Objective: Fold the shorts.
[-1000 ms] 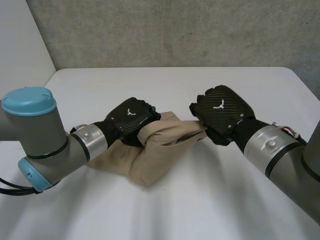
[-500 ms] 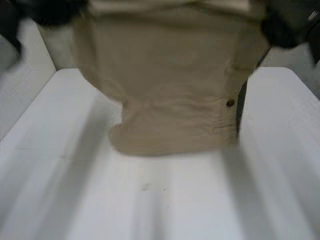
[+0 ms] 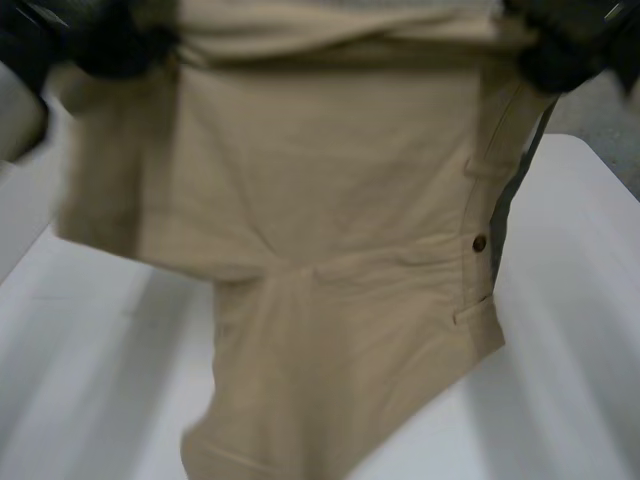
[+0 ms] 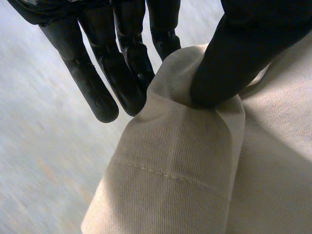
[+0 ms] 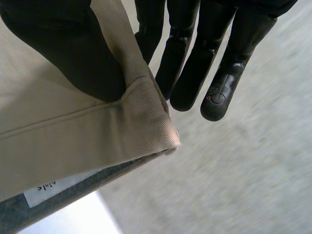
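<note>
The beige shorts [image 3: 330,250] hang spread out high above the white table [image 3: 570,330], close to the head camera. My left hand [image 3: 110,45] holds one upper corner and my right hand [image 3: 560,55] the other. Under my left palm the thumb [image 4: 234,63] pins a hemmed fold of the shorts [image 4: 195,156] against the fingers [image 4: 122,73]. My right thumb [image 5: 73,53] pinches the waistband corner of the shorts [image 5: 97,131] against its fingers [image 5: 195,63]; a white label shows inside. A button and belt loops run down the shorts' right side.
Behind the hanging shorts lies the table, with a grey wall [image 3: 610,110] beyond its far edge. The lower leg of the shorts dangles toward the near side of the table.
Both hands have lifted the bunched shorts off the table and pulled apart, so the cloth now hangs spread open. Over the last half second it has opened out further and swung.
</note>
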`<action>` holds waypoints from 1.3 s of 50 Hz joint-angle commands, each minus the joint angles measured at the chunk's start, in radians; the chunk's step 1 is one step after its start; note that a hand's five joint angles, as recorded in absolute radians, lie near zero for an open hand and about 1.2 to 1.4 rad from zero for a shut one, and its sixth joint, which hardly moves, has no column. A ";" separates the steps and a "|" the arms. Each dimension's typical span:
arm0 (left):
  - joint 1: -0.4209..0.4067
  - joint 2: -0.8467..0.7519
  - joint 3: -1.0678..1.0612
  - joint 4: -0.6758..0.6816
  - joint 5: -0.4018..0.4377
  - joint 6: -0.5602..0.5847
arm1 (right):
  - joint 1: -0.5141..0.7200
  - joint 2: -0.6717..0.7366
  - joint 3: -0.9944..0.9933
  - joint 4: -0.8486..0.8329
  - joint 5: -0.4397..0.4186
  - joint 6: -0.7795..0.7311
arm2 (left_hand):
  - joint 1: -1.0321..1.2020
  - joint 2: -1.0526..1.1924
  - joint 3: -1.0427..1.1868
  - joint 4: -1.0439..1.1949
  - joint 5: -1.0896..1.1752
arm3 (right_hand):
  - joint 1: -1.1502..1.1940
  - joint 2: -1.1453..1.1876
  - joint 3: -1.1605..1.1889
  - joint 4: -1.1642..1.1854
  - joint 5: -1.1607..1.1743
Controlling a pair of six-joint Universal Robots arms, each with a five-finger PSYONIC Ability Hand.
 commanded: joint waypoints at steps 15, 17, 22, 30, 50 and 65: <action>-0.009 -0.868 0.408 0.464 -0.033 0.052 | -0.001 0.682 -0.136 -0.641 0.132 -0.071 | 0.262 0.199 0.202 0.197 0.260 | 0.417 0.224 0.216 0.204 0.247; -0.014 -0.926 0.421 0.499 -0.008 0.053 | 0.000 0.753 -0.164 -0.677 0.125 -0.123 | 0.262 0.199 0.202 0.197 0.260 | 0.417 0.224 0.216 0.204 0.247; -0.015 -0.974 0.424 0.554 0.023 0.062 | 0.003 0.844 -0.193 -0.677 0.123 -0.206 | -0.945 -1.008 -1.005 -1.010 -0.947 | -0.804 -0.998 -1.005 -1.018 -0.975; -0.009 -0.951 0.411 0.608 0.008 0.102 | 0.005 0.795 -0.156 -0.639 0.131 -0.173 | -0.960 -1.023 -1.020 -1.025 -0.962 | -0.804 -0.998 -1.005 -1.018 -0.975; -0.028 -0.310 -0.272 0.269 -0.056 0.070 | -0.098 0.325 0.286 -0.189 -0.101 0.012 | -0.897 -0.961 -0.957 -0.963 -0.899 | -0.747 -0.941 -0.949 -0.961 -0.918; -0.152 -0.106 -0.661 0.094 -0.170 -0.215 | -0.297 0.316 0.605 -0.238 -0.428 -0.013 | -0.601 -0.664 -0.661 -0.666 -0.603 | -0.398 -0.591 -0.599 -0.611 -0.569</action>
